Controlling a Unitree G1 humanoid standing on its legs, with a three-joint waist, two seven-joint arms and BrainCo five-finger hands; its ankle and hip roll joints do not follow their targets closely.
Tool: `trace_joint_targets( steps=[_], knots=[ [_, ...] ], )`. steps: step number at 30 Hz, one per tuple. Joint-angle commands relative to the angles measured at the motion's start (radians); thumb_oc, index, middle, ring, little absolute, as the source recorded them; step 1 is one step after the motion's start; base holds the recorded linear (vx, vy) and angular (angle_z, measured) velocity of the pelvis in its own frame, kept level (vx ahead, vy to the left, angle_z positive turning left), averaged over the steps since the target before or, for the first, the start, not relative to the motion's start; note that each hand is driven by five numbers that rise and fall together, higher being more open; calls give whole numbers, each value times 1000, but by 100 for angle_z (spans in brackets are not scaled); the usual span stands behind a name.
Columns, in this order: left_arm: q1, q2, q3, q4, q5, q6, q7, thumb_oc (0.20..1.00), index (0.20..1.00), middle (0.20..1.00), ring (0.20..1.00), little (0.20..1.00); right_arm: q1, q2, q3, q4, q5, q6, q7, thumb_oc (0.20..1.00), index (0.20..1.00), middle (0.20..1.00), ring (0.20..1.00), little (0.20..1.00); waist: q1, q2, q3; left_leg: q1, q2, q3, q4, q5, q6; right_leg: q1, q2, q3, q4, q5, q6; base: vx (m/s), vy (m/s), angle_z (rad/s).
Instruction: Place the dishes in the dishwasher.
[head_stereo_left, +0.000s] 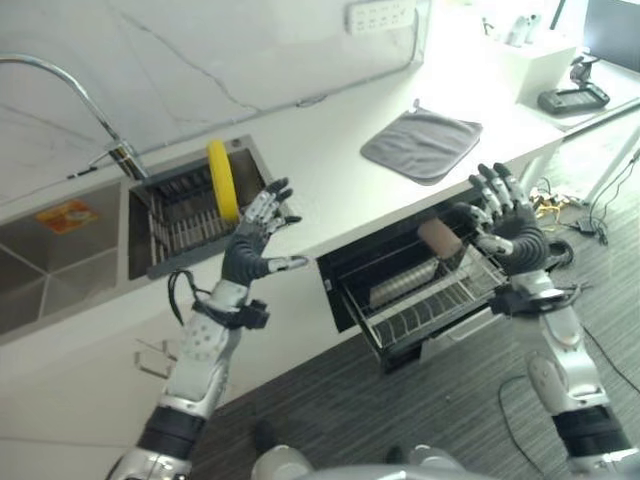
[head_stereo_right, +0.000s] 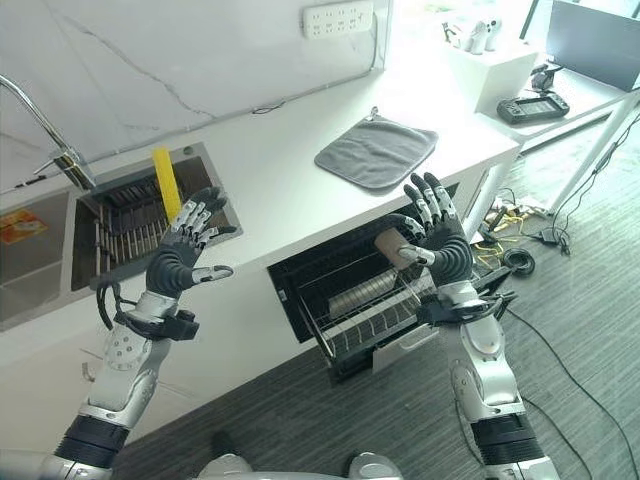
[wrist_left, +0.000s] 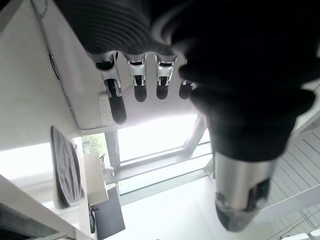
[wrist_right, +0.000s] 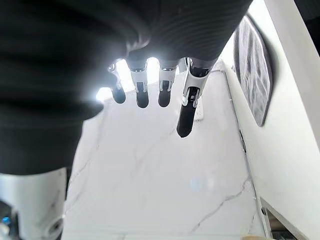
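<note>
Yellow and standing on edge, the one dish to be seen, a plate (head_stereo_left: 222, 180), sits upright in the wire rack (head_stereo_left: 185, 215) set into the sink well, its face turned sideways so that mostly the rim shows from the head views. The left hand (head_stereo_left: 262, 228) is raised in the air just in front of that rack, fingers spread wide and straight, holding nothing; the plate lies just beyond and a little to the left of its fingertips, so this is clearly the nearer hand, and I judge the reach would go forward and down onto the plate's top edge. The right hand (head_stereo_right: 437, 238) hangs well away, above the pulled-out dishwasher rack (head_stereo_right: 360, 300) under the tabletop (head_stereo_right: 290, 175), its fingers also splayed and empty. A grey cloth (head_stereo_right: 378, 150) lies flat on the tabletop between sink and far end. Hard to read: a small pale brownish thing beside the right palm, which may be part of the dishwasher or a separate object. How deep the plate sits between the rack wires, and whether other dishes lie low in the sink, cannot be made out.
</note>
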Motion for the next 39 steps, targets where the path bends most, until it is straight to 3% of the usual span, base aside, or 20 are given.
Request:
trace_joint_targets(
  steps=[1, 5, 8, 9, 10, 11, 13, 16, 18, 28, 30, 32, 33, 36, 39],
  knots=[
    [10, 21, 77, -57, -39, -78, 10, 1000, 1000, 1000, 1000, 1000, -5, 2, -45, -75, 34, -39, 4, 1000, 1000, 1000, 1000, 1000, 44, -5, -18, 8, -95, -50, 34, -18, 41, 28, -105, -67, 43, -28, 97, 344, 404, 6],
    [-26, 34, 67, -54, -30, -64, 1, 1000, 1000, 1000, 1000, 1000, -22, 22, -41, -75, 6, -40, -29, 1000, 1000, 1000, 1000, 1000, 83, 1, -20, 0, -175, -135, 36, -55, 88, 14, -147, -51, 138, -69, 119, 216, 249, 18],
    [-50, 51, 60, -43, -24, -53, -5, 1000, 1000, 1000, 1000, 1000, -22, 27, -39, -84, 17, -36, -41, 1000, 1000, 1000, 1000, 1000, 98, -4, -22, -6, -207, -173, 32, -71, 112, -3, -132, -37, 212, -104, 109, 116, 28, 13],
    [-40, 57, 66, -50, -15, -63, -7, 1000, 1000, 1000, 1000, 1000, -27, 31, -29, -99, 18, -29, -45, 1000, 1000, 1000, 1000, 1000, 101, -6, -12, 6, -219, -174, 20, -66, 129, -53, -137, -34, 188, -6, 113, -34, -68, 19],
    [-38, 62, 70, -59, -10, -62, -2, 1000, 1000, 1000, 1000, 1000, -33, 33, -21, -105, 17, -25, -48, 1000, 1000, 1000, 1000, 1000, 108, -6, -10, 6, -218, -174, 21, -70, 129, -56, -141, -34, 173, 0, 118, -10, -183, 9],
    [-43, 74, 80, -69, -9, -48, 3, 1000, 1000, 1000, 1000, 1000, -44, 27, -10, -107, 20, -21, -55, 1000, 1000, 1000, 1000, 1000, 118, -16, -8, -5, -214, -185, 39, -89, 114, -28, -132, -31, 138, -48, 117, -36, -213, -2],
    [-42, 62, 77, -57, -21, -59, 15, 1000, 1000, 1000, 1000, 1000, -57, 28, 17, -85, 13, -27, -63, 1000, 1000, 1000, 1000, 1000, 119, -19, 6, -38, -186, -166, 57, -53, 102, -19, -106, -46, 50, 0, 102, -65, -203, -7],
    [-19, 45, 78, -68, -3, -68, 7, 1000, 1000, 1000, 1000, 1000, -59, 30, 21, -79, 2, -37, -65, 1000, 1000, 1000, 1000, 1000, 112, -18, 7, -39, -163, -145, 55, -44, 72, 7, -106, -49, 1, 7, 108, -13, -54, -21],
    [-3, 38, 78, -82, 1, -72, 12, 1000, 1000, 1000, 1000, 1000, -55, 34, 10, -79, 4, -38, -43, 1000, 1000, 1000, 1000, 1000, 100, -11, 1, -26, -137, -94, 24, -17, 58, 29, -114, -74, -59, 39, 116, -34, -4, -22],
    [-9, 37, 65, -80, -1, -57, 11, 1000, 1000, 1000, 1000, 1000, -45, 38, 11, -88, -3, -26, -43, 1000, 1000, 1000, 1000, 1000, 84, -11, -22, -1, -116, -48, -2, -4, 49, 48, -92, -89, -74, 34, 108, -26, -46, -2],
    [-22, 41, 53, -76, 2, -47, 28, 1000, 1000, 1000, 1000, 1000, -59, 16, 10, -82, 14, -18, -17, 1000, 1000, 1000, 1000, 1000, 83, -22, -25, -12, -106, -64, 45, -25, 46, 40, -67, -70, -60, 15, 83, -141, -186, 2],
    [-32, 44, 51, -78, 9, -41, 37, 1000, 1000, 1000, 1000, 1000, -87, -7, 12, -70, 30, -5, 3, 1000, 1000, 1000, 1000, 1000, 97, -30, -19, -33, -130, -115, 143, -76, 56, 32, -62, -51, -48, 10, 73, -78, -118, -7],
    [-49, 38, 43, -67, 0, -39, 40, 1000, 1000, 1000, 1000, 1000, -142, -20, 35, -56, 16, 19, -18, 1000, 1000, 1000, 1000, 1000, 115, -21, 5, -122, -135, -174, 267, -32, 49, 34, -42, -22, -48, 13, 47, -42, -34, -32],
    [-52, 35, 45, -64, -4, -41, 25, 1000, 1000, 1000, 1000, 1000, -167, -8, 63, -40, -13, 16, -46, 1000, 1000, 1000, 1000, 1000, 119, -6, 12, -121, -118, -196, 174, 37, 37, 48, -32, 2, -48, 4, 45, 101, 145, -26],
    [-48, 31, 32, -34, -3, -39, 30, 1000, 1000, 1000, 1000, 1000, -124, 21, 63, -53, -2, 29, -51, 1000, 1000, 1000, 1000, 1000, 100, -3, -7, -76, -128, -180, 80, 14, 59, 55, -45, 4, -9, -22, 53, 225, 245, -1]
  ],
)
